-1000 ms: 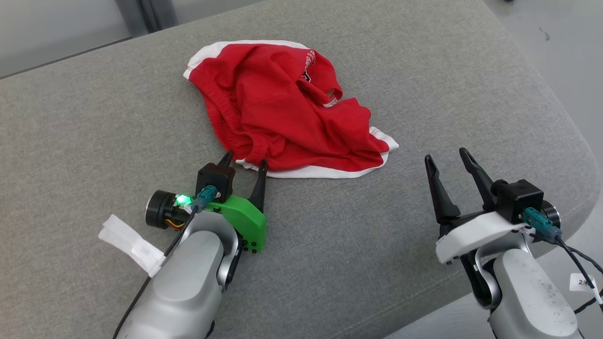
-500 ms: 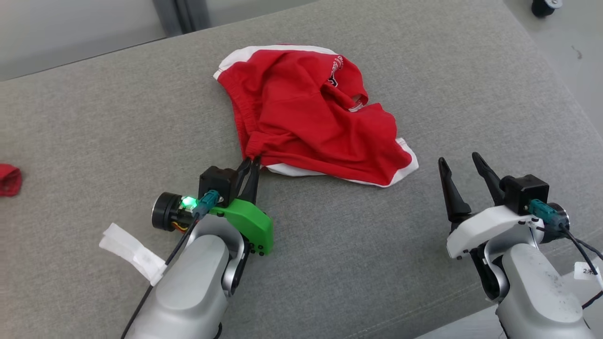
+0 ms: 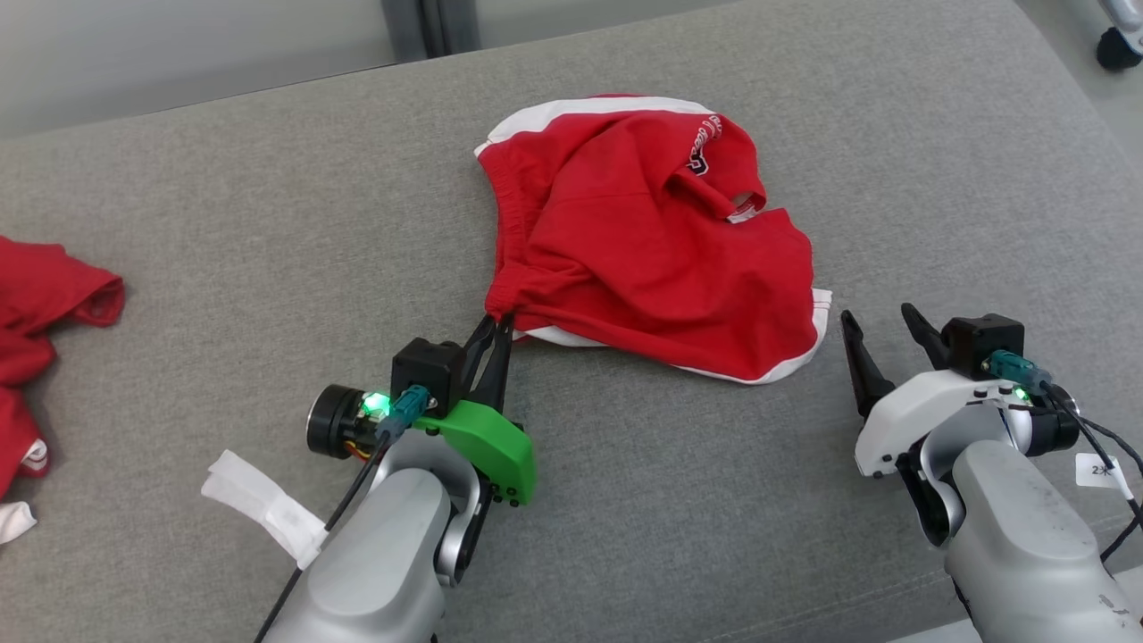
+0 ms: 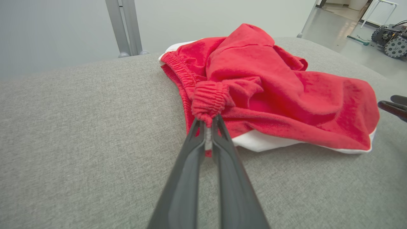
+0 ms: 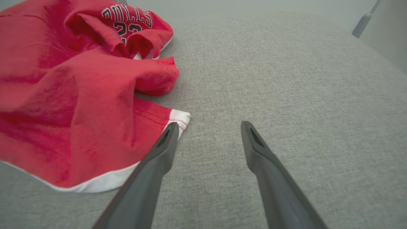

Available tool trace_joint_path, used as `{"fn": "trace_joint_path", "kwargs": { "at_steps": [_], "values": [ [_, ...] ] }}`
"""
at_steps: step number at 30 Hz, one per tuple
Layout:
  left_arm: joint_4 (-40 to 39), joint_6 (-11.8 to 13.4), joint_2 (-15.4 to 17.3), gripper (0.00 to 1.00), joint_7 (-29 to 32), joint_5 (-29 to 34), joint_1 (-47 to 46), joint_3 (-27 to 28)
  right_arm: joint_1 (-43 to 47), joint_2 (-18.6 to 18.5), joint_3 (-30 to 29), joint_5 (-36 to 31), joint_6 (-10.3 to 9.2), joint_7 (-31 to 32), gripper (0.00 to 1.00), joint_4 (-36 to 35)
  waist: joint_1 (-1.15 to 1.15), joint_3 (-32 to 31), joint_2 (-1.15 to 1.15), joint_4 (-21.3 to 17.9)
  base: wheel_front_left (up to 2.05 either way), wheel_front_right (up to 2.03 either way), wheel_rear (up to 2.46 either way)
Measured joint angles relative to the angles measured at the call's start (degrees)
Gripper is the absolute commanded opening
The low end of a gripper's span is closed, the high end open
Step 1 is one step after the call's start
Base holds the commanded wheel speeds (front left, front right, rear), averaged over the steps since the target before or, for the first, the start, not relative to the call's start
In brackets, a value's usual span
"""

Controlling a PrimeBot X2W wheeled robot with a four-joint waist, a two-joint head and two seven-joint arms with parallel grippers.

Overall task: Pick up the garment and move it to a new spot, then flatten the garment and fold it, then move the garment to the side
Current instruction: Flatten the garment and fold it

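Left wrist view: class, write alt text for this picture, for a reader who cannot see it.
The left gripper is shut on the bunched elastic waistband of crumpled red shorts with white trim. The shorts lie on a grey fabric cushion, with a pale wall and a metal post behind.

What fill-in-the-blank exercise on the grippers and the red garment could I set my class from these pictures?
1. The left gripper is shut on the red garment; the right gripper is not shut but ____.
2. The colour of the garment's edge trim is ____.
3. The printed word on the garment reads ____.
Missing words: open; white; BULLS.
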Motion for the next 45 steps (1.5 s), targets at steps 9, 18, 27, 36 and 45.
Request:
{"fn": "trace_joint_path", "kwargs": {
  "at_steps": [9, 18, 27, 36, 45],
  "values": [
    [-1.65, 0.52, -0.01, 0.00, 0.00, -1.13, 0.04, -2.15, -3.82, -0.20, 1.67, 1.48, 0.01, -0.70, 1.00, 6.84, 0.00, 0.76, 0.00, 3.13, 0.00, 0.00, 0.00],
    [-2.24, 1.09, 0.00, 0.00, 0.01, -2.18, -0.19, -3.50, -5.93, -1.03, 5.39, 2.67, 0.00, -1.09, 1.00, 11.23, 0.00, 1.62, 0.00, 4.81, 0.00, 0.00, 0.00],
    [-1.12, 1.53, -0.01, 0.00, 0.00, -2.56, -0.05, -3.19, -6.35, -1.47, 9.42, 6.31, 0.01, -1.21, 0.00, 11.57, 0.00, 0.48, 0.00, 5.31, 0.00, 0.00, 0.00],
    [-4.01, 1.48, -0.01, 0.00, 0.00, -3.00, 2.30, 1.86, -1.95, -3.69, 3.74, 9.83, 0.02, -1.14, 0.00, -1.26, 0.00, -3.69, 0.00, 4.85, 0.00, 0.00, 0.00],
    [-8.95, 0.48, 0.05, 0.00, 0.01, -2.92, 2.24, 5.82, 0.46, -3.05, -0.22, 7.54, 0.01, -1.14, 0.00, -14.00, 0.00, -10.08, 0.00, 4.36, 0.00, 0.00, 0.00]
  ]
}}
